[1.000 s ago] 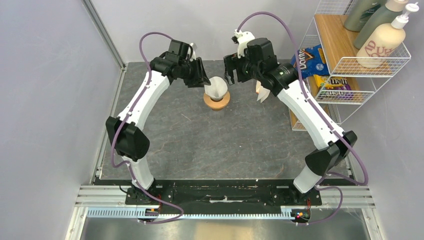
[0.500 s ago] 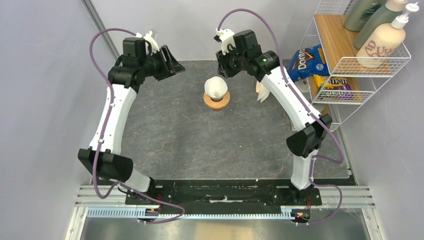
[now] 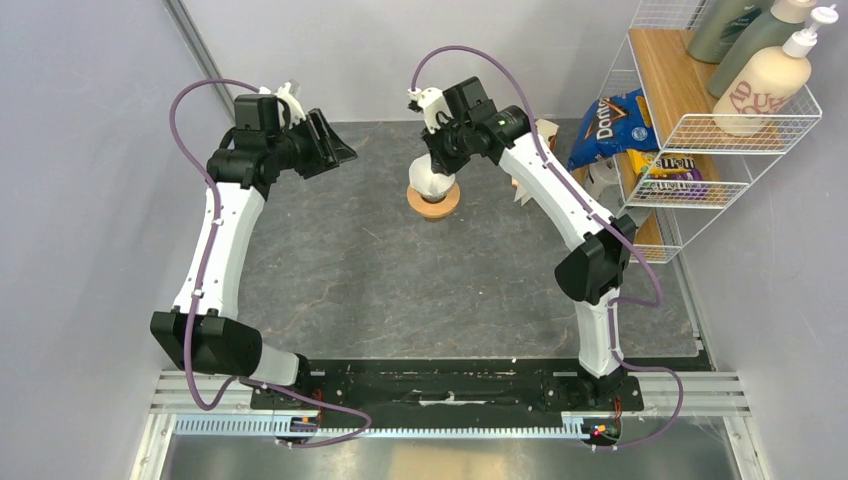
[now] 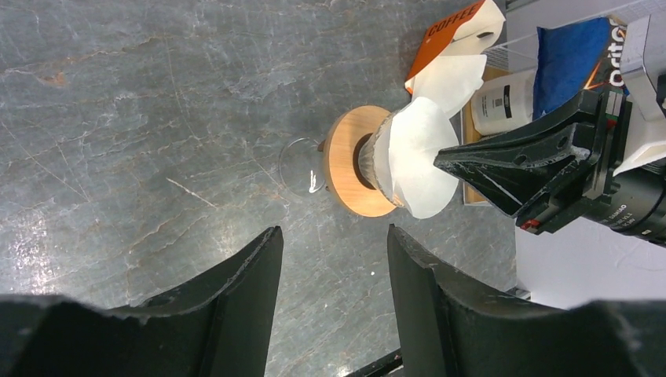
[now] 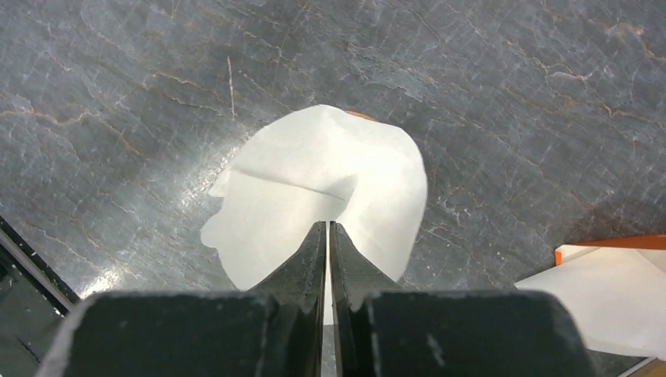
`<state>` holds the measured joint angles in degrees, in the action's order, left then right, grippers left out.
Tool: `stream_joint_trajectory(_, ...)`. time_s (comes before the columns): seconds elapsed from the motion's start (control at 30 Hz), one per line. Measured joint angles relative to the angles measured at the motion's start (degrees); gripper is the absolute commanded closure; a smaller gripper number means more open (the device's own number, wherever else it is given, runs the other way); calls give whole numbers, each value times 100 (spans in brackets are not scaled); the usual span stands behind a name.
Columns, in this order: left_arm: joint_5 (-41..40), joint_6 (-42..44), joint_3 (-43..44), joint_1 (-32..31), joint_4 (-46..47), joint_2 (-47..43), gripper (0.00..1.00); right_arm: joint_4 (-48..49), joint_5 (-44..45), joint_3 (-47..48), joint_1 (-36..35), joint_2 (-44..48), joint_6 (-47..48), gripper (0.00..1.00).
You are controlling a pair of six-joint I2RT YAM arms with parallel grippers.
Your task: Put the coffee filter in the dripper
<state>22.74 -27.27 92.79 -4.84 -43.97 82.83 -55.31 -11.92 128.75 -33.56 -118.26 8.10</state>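
The white paper coffee filter (image 3: 430,176) (image 4: 420,169) (image 5: 314,181) sits opened in the dripper, whose wooden collar (image 3: 433,206) (image 4: 345,174) rests at the back middle of the table. My right gripper (image 3: 446,158) (image 5: 327,224) (image 4: 441,161) hangs right over the filter. It is shut, with only a thin slit between the fingers, and its tips point into the paper cone. I see no paper pinched between them. My left gripper (image 3: 342,153) (image 4: 332,229) is open and empty, well to the left of the dripper and pointing toward it.
An orange coffee-filter box (image 4: 455,27) with spare filters (image 4: 451,75) (image 3: 523,187) lies just right of the dripper. A wire rack (image 3: 700,125) at the right holds a Doritos bag (image 3: 610,115), sweets and bottles (image 3: 765,80). A wall borders the table's left edge.
My left gripper pulled away to the left of the dripper and opened a little wider. My right gripper swung left over the filter and closed its jaws.
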Motion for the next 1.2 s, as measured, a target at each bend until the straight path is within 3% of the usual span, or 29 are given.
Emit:
stream_joint_trajectory(0.43, 2, 2, -96, 63, -2, -103, 41, -243, 345, 168, -291, -527, 529, 91)
stream_joint_trajectory(1.2, 28, 4, -179, 96, -2, -146, 41, -50, 382, -363, -269, -544, 809, 89)
